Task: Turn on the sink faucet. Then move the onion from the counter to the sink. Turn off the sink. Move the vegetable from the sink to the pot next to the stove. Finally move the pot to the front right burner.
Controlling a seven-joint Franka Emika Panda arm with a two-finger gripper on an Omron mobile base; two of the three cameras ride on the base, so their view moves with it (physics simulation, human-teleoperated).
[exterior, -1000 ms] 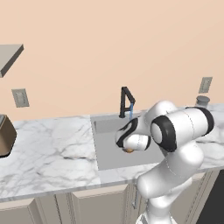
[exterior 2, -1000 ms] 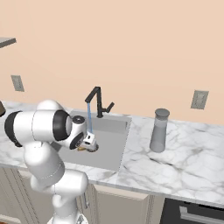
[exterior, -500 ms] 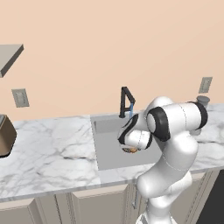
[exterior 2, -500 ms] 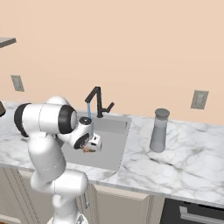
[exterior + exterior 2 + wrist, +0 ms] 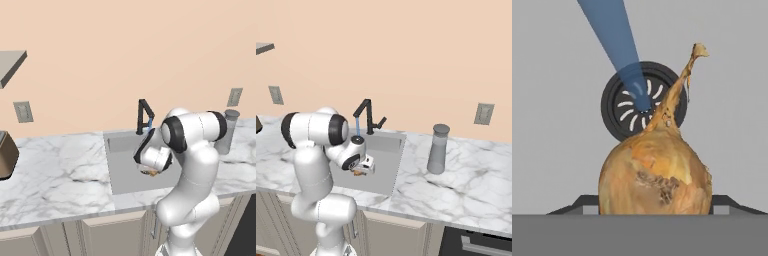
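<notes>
Closest to the hand camera, the small golden-brown onion bulb with a thin pointed stem tip (image 5: 656, 175) sits between the two dark finger tips of the two-finger gripper (image 5: 656, 202), whose jaws stand wide apart and clamp the bulb from both sides, one tip showing at each flank. From the base cameras the gripper (image 5: 151, 171) hangs over the grey rectangular sink basin (image 5: 122, 175) with the onion (image 5: 359, 173) showing as a brown speck beneath the white hand, held above the basin floor. Beyond the bulb lies the round black drain with white slots (image 5: 643, 101), and a blue stream of water (image 5: 617, 47) falls onto it. That stream drops from the spout of the slim matte-black sink faucet (image 5: 367, 116), which stands at the back edge of the basin. The white marble counter with grey veins (image 5: 466, 180) spreads to both sides, and a grey cylindrical lidded jar (image 5: 437, 149) stands on it to the right of the sink.
</notes>
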